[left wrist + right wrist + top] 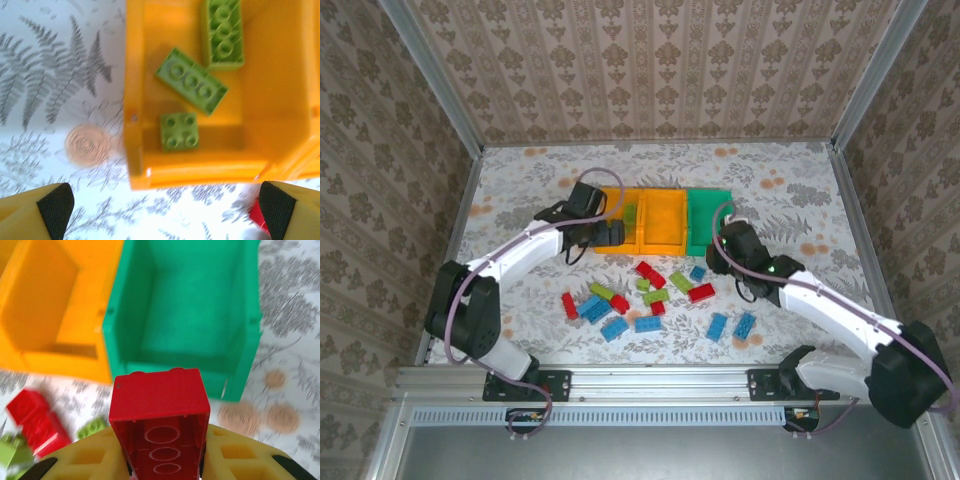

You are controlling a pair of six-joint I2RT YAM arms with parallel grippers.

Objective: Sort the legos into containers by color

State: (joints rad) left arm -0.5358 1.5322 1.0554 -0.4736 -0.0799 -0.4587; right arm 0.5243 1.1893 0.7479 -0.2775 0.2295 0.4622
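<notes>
Three joined containers stand at the table's middle back: a left orange bin (620, 232), a middle orange bin (665, 218) and a green bin (708, 215). The left orange bin (280, 90) holds three lime green legos (191, 81). My left gripper (165, 210) hangs open over the near wall of that bin, with nothing between its fingers; from above the left gripper (603, 237) sits at that bin's front. My right gripper (162, 460) is shut on a red lego (159, 395), hollow side toward the camera, just in front of the empty green bin (190, 305).
Several loose red (650, 273), blue (718, 325) and lime green (656, 296) bricks lie scattered on the patterned table in front of the bins, between the two arms. A red brick (35, 422) lies left of my right gripper (718, 252). Metal frame rails edge the table.
</notes>
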